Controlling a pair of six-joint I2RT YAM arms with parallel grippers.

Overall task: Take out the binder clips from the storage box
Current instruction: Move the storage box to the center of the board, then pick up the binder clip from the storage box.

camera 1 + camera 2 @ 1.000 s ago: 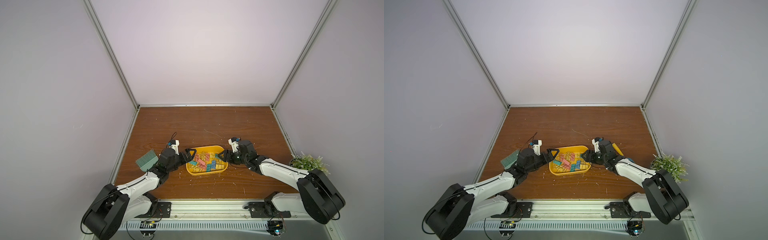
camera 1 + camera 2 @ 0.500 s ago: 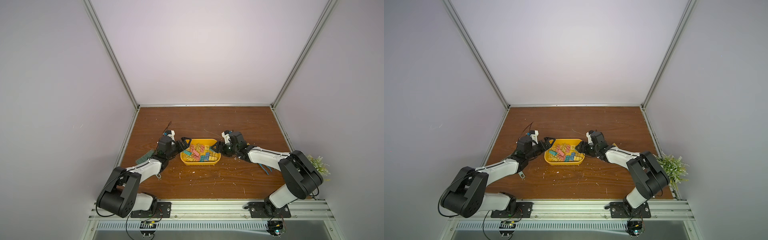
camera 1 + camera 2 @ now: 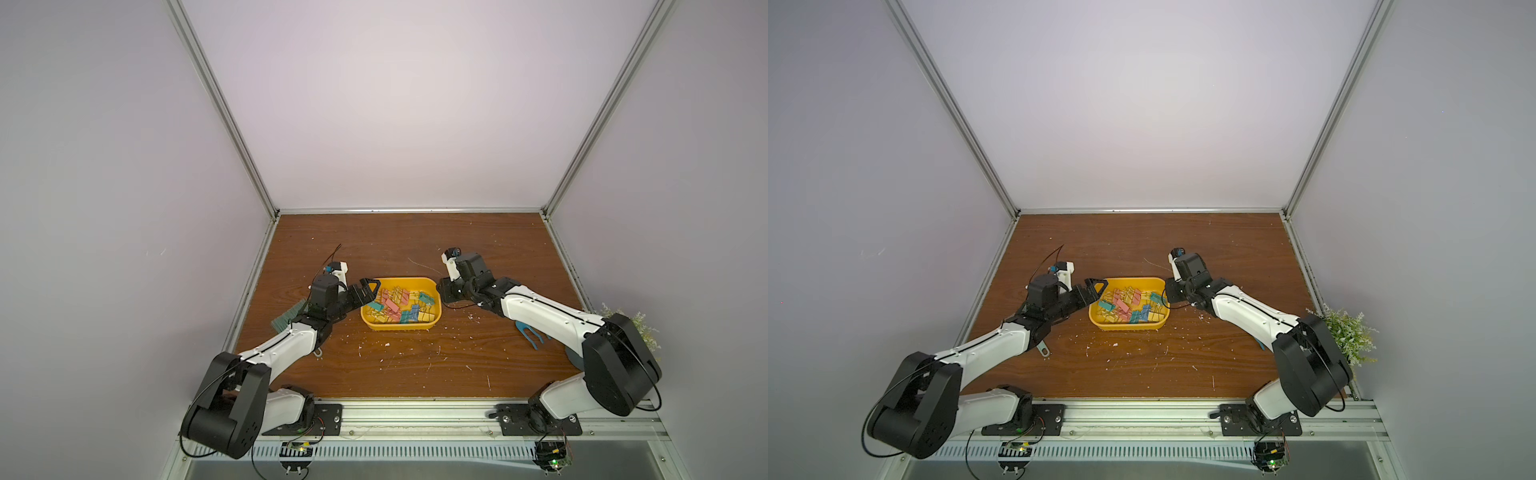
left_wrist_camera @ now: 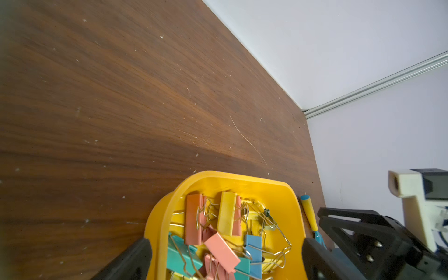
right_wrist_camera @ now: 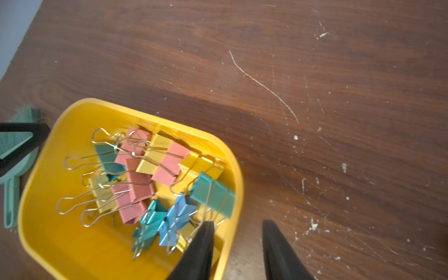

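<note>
The yellow storage box [image 3: 399,329] [image 3: 1128,326] sits mid-table with several pastel binder clips [image 3: 398,306] [image 3: 1128,308] [image 4: 219,243] [image 5: 145,174] heaped inside. My left gripper [image 3: 369,289] [image 3: 1096,288] [image 4: 225,242] is wide open at the box's left end, one finger on each side of it, touching nothing that I can see. My right gripper [image 3: 441,291] [image 3: 1168,291] [image 5: 236,224] straddles the box's right rim [image 5: 238,184]. One finger is inside, by a teal clip [image 5: 213,194], and the other is outside over the table. A gap shows on both sides of the rim.
A blue garden fork with a yellow handle [image 3: 530,333] [image 4: 309,213] lies to the right of the box, partly under my right arm. A green brush [image 3: 286,318] [image 5: 14,155] lies to the left. A plant [image 3: 636,328] [image 3: 1345,332] stands at the right edge. White scraps [image 3: 386,345] dot the table.
The right gripper's jaws have narrowed over the box's right rim. Both grippers and the box stand a little farther from the front edge than a second ago. The left gripper stays wide open.
</note>
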